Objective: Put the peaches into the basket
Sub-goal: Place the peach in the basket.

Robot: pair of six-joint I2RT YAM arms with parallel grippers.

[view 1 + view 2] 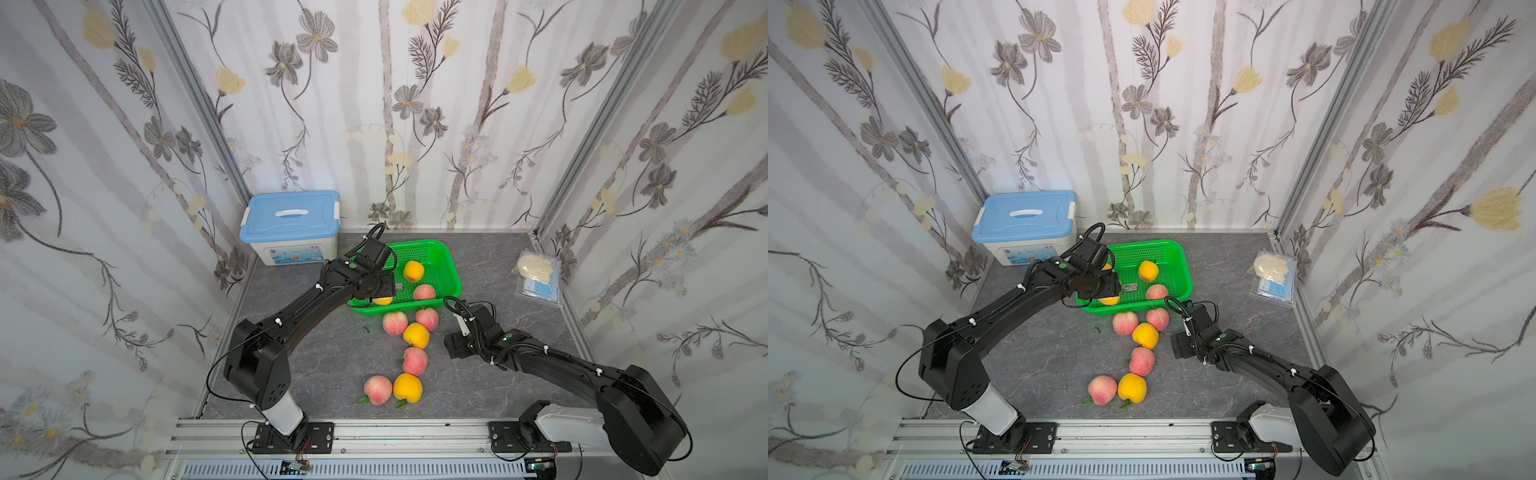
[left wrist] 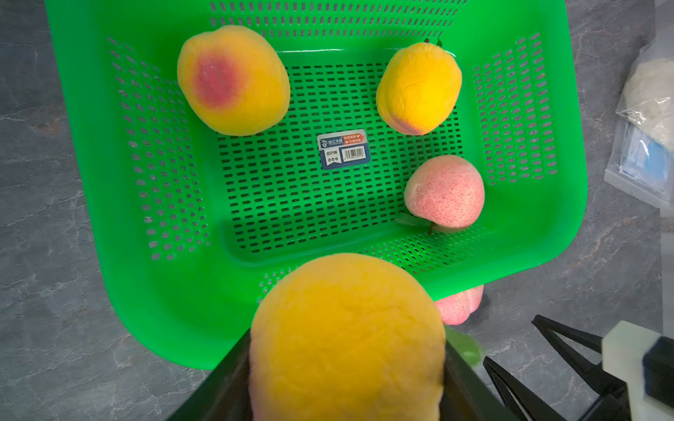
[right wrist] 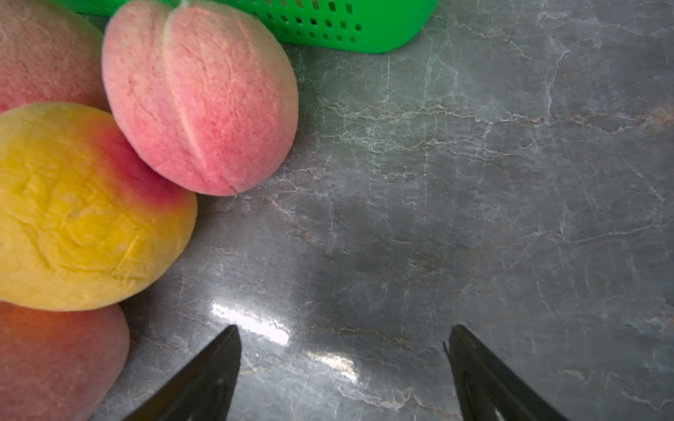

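Three peaches [image 2: 233, 80] are placed in basket [image 1: 441, 266]; yellow peach [image 2: 346, 291] is pinched by left gripper [image 2: 346, 340] over the rim; six are left mid-frame on table [image 1: 332, 357]; right gripper [image 3: 344, 364] is spread, empty

Green basket [image 2: 146, 291] holds three peaches [image 2: 419, 87]; a yellow peach [image 2: 346, 339] hangs seemingly above its rim; six [image 1: 414, 360] lie outside.

We saw a white storage box [image 1: 289, 249] with a pale blue lid [image 1: 291, 216] standing in the far left corner of the grey marbled surface [image 1: 332, 357]. Near the right edge, towards the far side, lay a clear plastic bag [image 1: 538, 276] holding something cream-white and something blue. Floral wallpaper [image 1: 374, 104] closed three sides, and a metal rail [image 1: 374, 432] ran along the near edge.
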